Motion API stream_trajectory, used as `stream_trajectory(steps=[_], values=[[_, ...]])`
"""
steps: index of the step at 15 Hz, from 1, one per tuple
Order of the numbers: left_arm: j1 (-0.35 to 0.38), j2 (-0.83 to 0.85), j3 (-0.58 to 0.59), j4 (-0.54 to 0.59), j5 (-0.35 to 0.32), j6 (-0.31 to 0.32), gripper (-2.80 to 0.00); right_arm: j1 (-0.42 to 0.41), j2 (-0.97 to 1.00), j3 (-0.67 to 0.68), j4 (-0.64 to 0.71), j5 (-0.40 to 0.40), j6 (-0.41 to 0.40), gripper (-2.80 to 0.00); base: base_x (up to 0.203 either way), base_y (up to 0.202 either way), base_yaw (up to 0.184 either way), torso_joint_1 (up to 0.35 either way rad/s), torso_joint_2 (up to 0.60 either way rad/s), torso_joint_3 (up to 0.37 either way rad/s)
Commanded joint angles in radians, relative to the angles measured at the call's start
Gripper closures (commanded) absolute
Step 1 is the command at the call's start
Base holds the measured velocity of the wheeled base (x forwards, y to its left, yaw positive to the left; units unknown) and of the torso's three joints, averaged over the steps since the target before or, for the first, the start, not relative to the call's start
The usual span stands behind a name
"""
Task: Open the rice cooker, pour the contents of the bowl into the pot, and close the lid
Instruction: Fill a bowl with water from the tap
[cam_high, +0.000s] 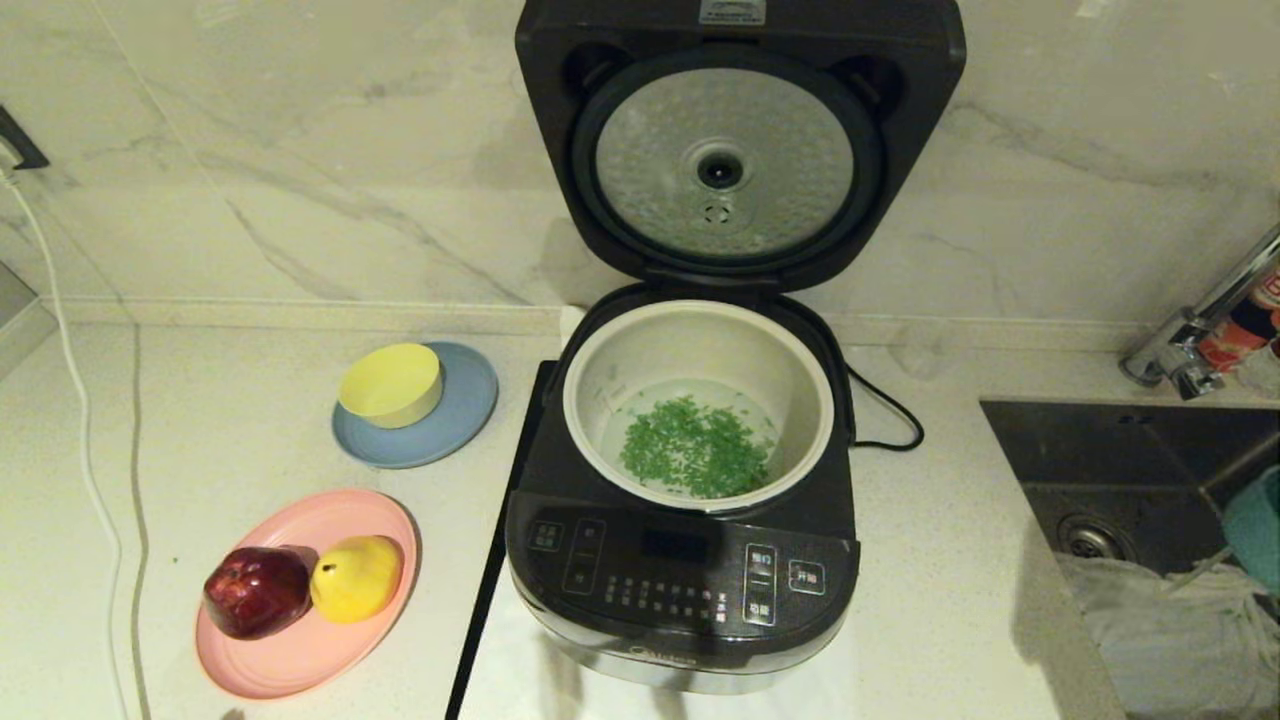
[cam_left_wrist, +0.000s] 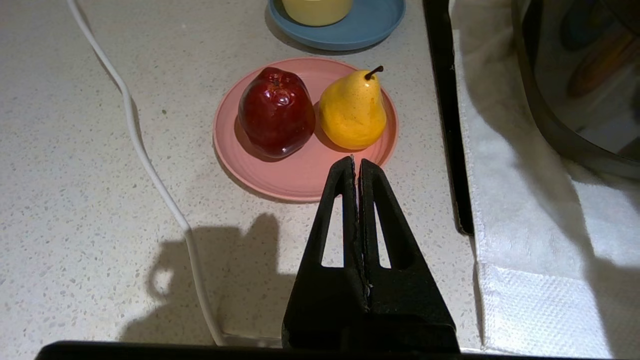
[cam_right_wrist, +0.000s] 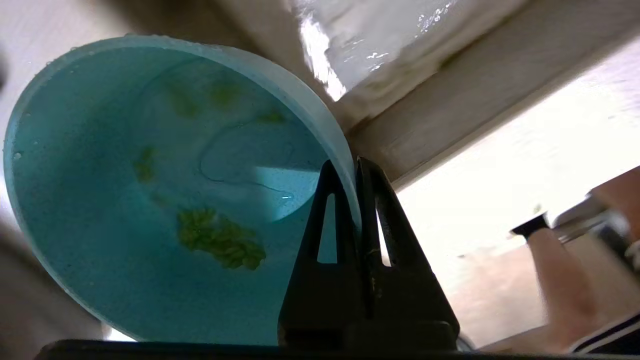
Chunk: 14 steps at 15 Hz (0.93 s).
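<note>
Rice cooker (cam_high: 685, 560) on the counter (cam_high: 230, 400) with its lid (cam_high: 735, 140) raised upright; we see most of the green bits (cam_high: 697, 448) lying in the pot (cam_high: 700, 345). The right gripper (cam_right_wrist: 354, 167) pinches the bowl (cam_right_wrist: 100, 250) rim over the sink (cam_high: 1100, 480). The left gripper (cam_left_wrist: 356, 162), jaws together, hangs beside the pink plate (cam_left_wrist: 295, 175).

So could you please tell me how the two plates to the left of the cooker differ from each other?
The pink plate lies nearer the robot; the grey-blue plate lies farther back, near the wall. The pink plate carries two fruits side by side, a red apple and a yellow pear, while the grey-blue plate carries a yellow bowl. Both are round, shallow and lie flat on the counter.
</note>
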Motion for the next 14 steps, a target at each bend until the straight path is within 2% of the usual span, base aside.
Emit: stream_trajectory(steps=[1, 4, 6, 9, 14], values=[[0.000, -0.001, 0.000, 0.000, 0.000, 0.000, 0.00, -0.137, 0.191, -0.027, -0.029, 0.035, -0.019, 0.00, 0.000, 0.000, 0.000, 0.000, 0.00, 0.000], [0.000, -0.001, 0.000, 0.000, 0.000, 0.000, 0.00, -0.247, 0.335, -0.131, -0.048, 0.085, -0.031, 0.00, 0.000, 0.000, 0.000, 0.000, 0.00, 0.000], [0.000, -0.001, 0.000, 0.000, 0.000, 0.000, 0.00, -0.277, 0.395, -0.201, -0.050, 0.099, -0.032, 0.00, 0.000, 0.000, 0.000, 0.000, 0.00, 0.000], [0.000, -0.001, 0.000, 0.000, 0.000, 0.000, 0.00, -0.282, 0.428, -0.264, -0.058, 0.127, -0.030, 0.00, 0.000, 0.000, 0.000, 0.000, 0.00, 0.000], [0.000, -0.001, 0.000, 0.000, 0.000, 0.000, 0.00, -0.247, 0.437, -0.270, -0.181, 0.133, -0.018, 0.00, 0.000, 0.000, 0.000, 0.000, 0.00, 0.000]])
